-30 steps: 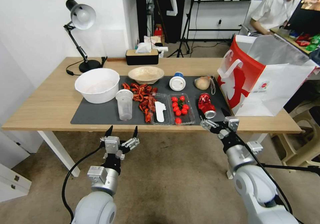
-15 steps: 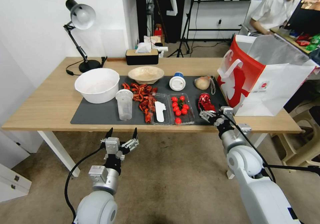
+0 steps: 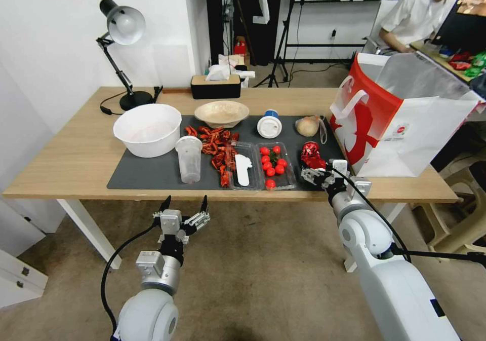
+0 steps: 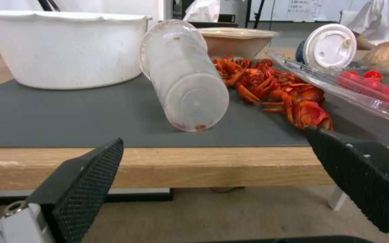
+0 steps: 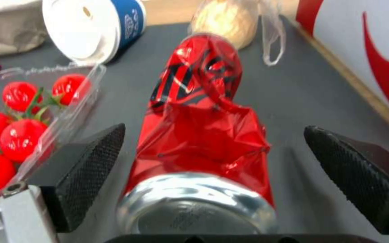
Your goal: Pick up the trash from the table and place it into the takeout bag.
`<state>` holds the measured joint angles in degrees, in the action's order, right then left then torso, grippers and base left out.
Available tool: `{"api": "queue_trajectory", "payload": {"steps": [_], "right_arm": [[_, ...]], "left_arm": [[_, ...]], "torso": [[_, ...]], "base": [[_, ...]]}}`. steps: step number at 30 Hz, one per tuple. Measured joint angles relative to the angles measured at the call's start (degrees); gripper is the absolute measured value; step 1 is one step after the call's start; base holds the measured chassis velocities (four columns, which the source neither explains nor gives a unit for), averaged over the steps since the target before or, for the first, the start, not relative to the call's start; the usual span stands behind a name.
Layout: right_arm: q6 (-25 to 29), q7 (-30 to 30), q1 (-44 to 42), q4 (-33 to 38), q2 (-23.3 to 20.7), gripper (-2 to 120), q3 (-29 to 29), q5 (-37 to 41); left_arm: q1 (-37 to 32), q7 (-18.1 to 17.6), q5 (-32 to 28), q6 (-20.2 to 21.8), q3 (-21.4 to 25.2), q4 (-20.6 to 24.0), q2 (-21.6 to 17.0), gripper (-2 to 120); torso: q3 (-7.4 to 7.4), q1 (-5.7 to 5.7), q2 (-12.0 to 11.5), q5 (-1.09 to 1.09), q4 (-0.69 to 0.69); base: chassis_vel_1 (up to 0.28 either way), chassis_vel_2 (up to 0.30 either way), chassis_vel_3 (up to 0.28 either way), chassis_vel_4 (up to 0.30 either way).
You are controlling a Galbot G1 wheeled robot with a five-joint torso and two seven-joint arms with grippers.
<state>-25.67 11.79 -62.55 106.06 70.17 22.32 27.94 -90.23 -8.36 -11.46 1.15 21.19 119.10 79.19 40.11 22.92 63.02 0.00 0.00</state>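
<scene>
— Where's your right pincer [image 5: 212, 158] now?

— I've got it at the desk's [image 3: 66, 163] front edge, on the right end of the grey mat [image 3: 152, 171]. Its fingers [image 5: 91, 162] are spread wide with the crushed red can [image 5: 203, 135] lying between them, silver end toward my wrist camera. Neither pad touches it — there's a gap on both sides.

— And the left one?

— My left pincer [image 4: 221, 182] hangs just off the desk edge, in front of the mat, also wide and holding nothing. From its camera I see the clear cup [image 4: 183, 74] lying on its side on the mat, base toward me, beside the big white bowl [image 4: 64, 47].

— The rest of the rubbish?

— All on the mat. The beige bowl [image 3: 221, 113] sits at the back edge, the white-lidded cup [image 3: 269, 124] lies tipped over next to it, and the wrapped tan lump [image 3: 308, 126] is near the bag. A heap of red shells [image 3: 215, 148] and a tray of cherry tomatoes [image 3: 273, 164] lie between the clear cup and the can.

— The bag?

— The takeout bag [image 3: 405, 118] stands open on the desk's right end, just beside the mat.
</scene>
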Motion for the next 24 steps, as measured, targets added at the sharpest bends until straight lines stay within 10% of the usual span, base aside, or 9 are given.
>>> {"api": "queue_trajectory", "payload": {"steps": [14,24], "right_arm": [[-1.9,0.4,2.6,-1.4,-0.6,99,-1.8,0.6],[-3.6,1.2,3.4,-2.1,-0.6,65,-2.7,1.4]], "left_arm": [[0.0,-0.3,1.2,0.0,0.1,-0.3,0.9,100],[0.2,-1.3,2.8,-0.3,0.0,0.0,1.7,100]], "torso": [[0.0,0.0,0.0,0.0,0.0],[0.0,0.0,0.0,0.0,0.0]], "base": [[0.0,0.0,0.0,0.0],[0.0,0.0,0.0,0.0]]}}
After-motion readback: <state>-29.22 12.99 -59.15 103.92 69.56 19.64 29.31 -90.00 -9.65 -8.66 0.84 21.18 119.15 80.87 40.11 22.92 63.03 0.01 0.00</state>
